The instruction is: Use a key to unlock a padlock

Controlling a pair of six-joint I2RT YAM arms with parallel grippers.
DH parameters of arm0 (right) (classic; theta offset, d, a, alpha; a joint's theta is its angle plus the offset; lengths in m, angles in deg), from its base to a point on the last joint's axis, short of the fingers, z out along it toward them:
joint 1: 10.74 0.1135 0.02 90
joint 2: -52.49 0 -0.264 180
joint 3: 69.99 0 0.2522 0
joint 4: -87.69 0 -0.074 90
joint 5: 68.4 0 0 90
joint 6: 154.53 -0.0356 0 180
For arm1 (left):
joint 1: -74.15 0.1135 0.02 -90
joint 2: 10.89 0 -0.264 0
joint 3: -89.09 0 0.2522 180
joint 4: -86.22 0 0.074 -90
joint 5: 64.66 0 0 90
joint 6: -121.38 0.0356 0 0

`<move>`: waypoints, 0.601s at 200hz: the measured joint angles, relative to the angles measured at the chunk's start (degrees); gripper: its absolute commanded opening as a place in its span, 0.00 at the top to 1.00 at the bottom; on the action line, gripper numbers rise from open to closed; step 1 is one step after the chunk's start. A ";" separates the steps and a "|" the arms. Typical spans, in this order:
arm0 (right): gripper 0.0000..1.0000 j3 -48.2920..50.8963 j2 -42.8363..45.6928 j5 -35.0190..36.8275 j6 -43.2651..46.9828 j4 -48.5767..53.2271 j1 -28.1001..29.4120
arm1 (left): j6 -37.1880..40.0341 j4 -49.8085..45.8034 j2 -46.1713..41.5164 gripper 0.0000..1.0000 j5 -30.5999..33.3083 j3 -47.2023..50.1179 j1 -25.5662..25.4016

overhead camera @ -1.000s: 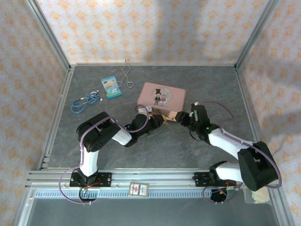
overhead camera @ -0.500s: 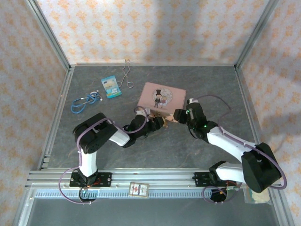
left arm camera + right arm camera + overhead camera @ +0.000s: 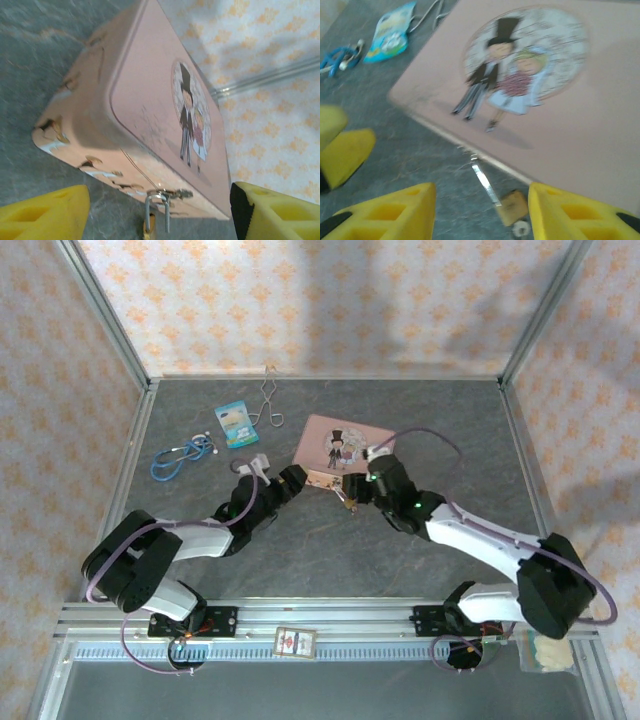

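Left pincer (image 3: 159,200): released, my yellow fingers (image 3: 45,212) spread wide, nothing held.
Right pincer (image 3: 481,200): released as well, fingers apart, touching nothing.
Padlock: tiny brass-gold padlock with thin silver shackle (image 3: 512,206) sits between my right fingers, clear of both, and shows low between my left fingers, shackle hooked at the tin's clasp.
Tin: pink rectangular metal tin with top-hat couple picture (image 3: 150,100), just ahead of both pincers.
Key: small silvery speck (image 3: 520,228) against the padlock, wrist-side; too blurred to name.
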 measured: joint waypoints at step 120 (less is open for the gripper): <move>0.52 -22.77 -29.86 16.28 5.25 24.02 9.99 | -0.98 1.57 0.00 0.27 0.85 2.29 3.06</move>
